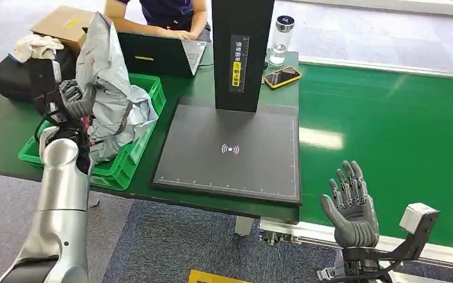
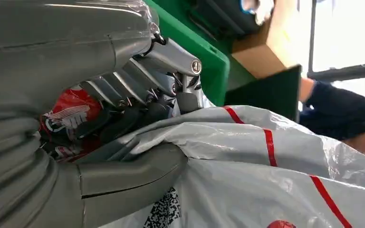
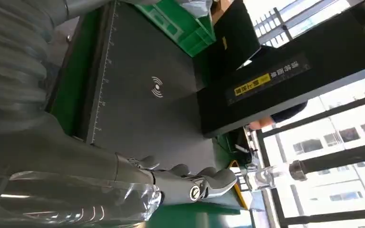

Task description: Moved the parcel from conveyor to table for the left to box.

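A crumpled grey plastic parcel [image 1: 113, 88] with red stripes stands up out of the green crate [image 1: 134, 154] at the table's left. My left hand [image 1: 74, 99] grips the parcel [image 2: 275, 166] over the crate, with the thumb [image 2: 128, 173] pressed into its folds. A red-printed package [image 2: 69, 116] shows behind the fingers. My right hand [image 1: 350, 206] hangs open, fingers spread, off the table's front edge beside the green conveyor [image 1: 389, 135]. In the right wrist view the right hand [image 3: 190, 183] holds nothing.
A dark scanning pad [image 1: 230, 150] with a black post [image 1: 240, 53] fills the table's middle. A phone [image 1: 282, 76] and a clear bottle [image 1: 281, 40] lie behind it. A person [image 1: 159, 15] sits at a laptop [image 1: 156, 54]. A cardboard box [image 1: 65, 25] and black bag [image 1: 9, 76] stand far left.
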`<state>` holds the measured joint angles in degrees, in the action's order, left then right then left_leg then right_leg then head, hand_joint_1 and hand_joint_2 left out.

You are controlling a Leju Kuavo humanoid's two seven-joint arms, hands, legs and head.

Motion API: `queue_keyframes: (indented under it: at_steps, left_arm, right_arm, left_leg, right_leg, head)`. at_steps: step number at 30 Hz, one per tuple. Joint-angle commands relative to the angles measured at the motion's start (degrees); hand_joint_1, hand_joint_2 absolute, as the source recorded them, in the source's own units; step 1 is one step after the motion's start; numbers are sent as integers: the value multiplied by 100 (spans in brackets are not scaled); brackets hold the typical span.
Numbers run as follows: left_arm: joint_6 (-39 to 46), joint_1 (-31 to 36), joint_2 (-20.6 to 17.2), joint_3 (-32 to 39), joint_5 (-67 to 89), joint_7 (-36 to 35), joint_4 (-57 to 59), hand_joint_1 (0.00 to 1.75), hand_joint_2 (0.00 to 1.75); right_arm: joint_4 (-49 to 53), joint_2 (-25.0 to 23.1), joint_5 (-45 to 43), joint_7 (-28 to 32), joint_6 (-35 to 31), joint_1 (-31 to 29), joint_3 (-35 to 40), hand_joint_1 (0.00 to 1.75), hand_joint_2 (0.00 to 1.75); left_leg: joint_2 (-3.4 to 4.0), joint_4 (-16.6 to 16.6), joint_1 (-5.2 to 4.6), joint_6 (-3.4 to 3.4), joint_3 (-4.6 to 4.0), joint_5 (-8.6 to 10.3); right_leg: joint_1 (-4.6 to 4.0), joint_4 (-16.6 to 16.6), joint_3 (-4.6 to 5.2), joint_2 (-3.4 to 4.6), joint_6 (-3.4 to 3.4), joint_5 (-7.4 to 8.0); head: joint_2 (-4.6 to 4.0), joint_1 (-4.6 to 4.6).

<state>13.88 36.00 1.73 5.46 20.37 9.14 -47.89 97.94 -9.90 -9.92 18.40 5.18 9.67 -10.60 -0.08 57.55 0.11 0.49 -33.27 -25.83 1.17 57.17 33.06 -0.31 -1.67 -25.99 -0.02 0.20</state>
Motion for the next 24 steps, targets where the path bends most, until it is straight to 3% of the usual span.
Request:
queue_keyframes:
  at_steps: [1, 2, 3, 6, 12, 13, 14, 24]
  left_arm:
    - [281, 393, -139, 252, 408, -202, 1290, 175, 175]
    - [337, 428, -163, 284, 450, -206, 1432, 175, 175]
    - [792, 278, -220, 366, 709, -908, 1807, 175, 175]
    - [885, 77, -318, 638, 602, -409, 2256, 175, 175]
    - [885, 86, -333, 802, 686, -449, 2280, 175, 175]
    - [831, 121, -333, 785, 733, -527, 2299, 168, 175]
    - [878, 133, -316, 816, 750, -562, 2277, 0, 175]
    - [821, 161, -291, 805, 829, -600, 2273, 0, 175]
  right_arm:
    - [-73, -14, 76, -55, -8, -67, -5, 0, 175]
    - [-49, 4, 75, -56, -19, -57, 0, 0, 175]
    - [-34, 16, 99, -79, -3, -24, 15, 0, 175]
    - [-6, 8, 101, -86, 33, 26, -3, 0, 175]
    - [-73, 56, 102, -89, 71, 5, 5, 0, 175]
    - [-92, 65, 100, -89, 78, -7, 10, 0, 175]
    - [-96, 71, 98, -89, 85, -9, 15, 0, 175]
    - [-86, 72, 114, -84, 88, 8, 17, 0, 175]
  left_leg:
    - [3, -9, 4, -6, 19, -1]
    - [5, -7, 5, -6, 16, -1]
    - [3, -10, 5, -7, 19, 0]
    - [16, -18, -2, -4, 32, -3]
    - [12, -14, 6, -8, 29, -4]
    - [11, -10, 4, -6, 21, -4]
    - [16, -15, 7, -7, 29, -4]
    - [6, -12, 7, -8, 28, -2]
  right_leg:
    - [-5, -8, -18, 4, 11, -1]
    - [-5, -6, -15, 6, 10, 0]
    - [-6, -10, -18, 5, 12, 1]
    - [1, -13, -25, 17, 8, 0]
    - [-7, -13, -24, 13, 15, -3]
    - [-5, -9, -18, 11, 10, -2]
    - [-8, -16, -26, 17, 14, 0]
    - [-7, -13, -26, 7, 14, -1]
  head:
    - [-2, 0]
    - [-2, 0]
    - [0, -2]
    - [0, 0]
    - [-2, 0]
    - [0, 0]
    - [0, 0]
    - [0, 0]
